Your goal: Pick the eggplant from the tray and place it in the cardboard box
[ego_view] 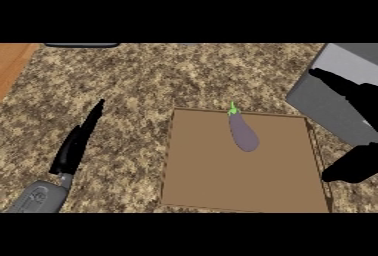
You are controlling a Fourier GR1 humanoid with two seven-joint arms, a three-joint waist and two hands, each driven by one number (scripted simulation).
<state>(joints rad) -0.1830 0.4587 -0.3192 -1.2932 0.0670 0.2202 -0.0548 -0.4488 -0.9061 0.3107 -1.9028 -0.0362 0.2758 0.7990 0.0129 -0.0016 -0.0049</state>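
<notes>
The purple eggplant (243, 132) with its green stem lies in the far half of the flat brown tray, stem pointing away from me. To the right of the tray stands the grey cardboard box, with nothing visible in it. My right hand (362, 100) is open at the right edge. Its fingers reach over the box and its thumb hangs over the tray's right rim, apart from the eggplant. My left hand (71, 150) rests open at the lower left, fingers straight and pointing up, well left of the tray.
The speckled stone counter (148, 80) spreads around the tray. A wooden strip (11, 65) runs along the far left, and a dark flat object (81, 45) pokes in at the top edge.
</notes>
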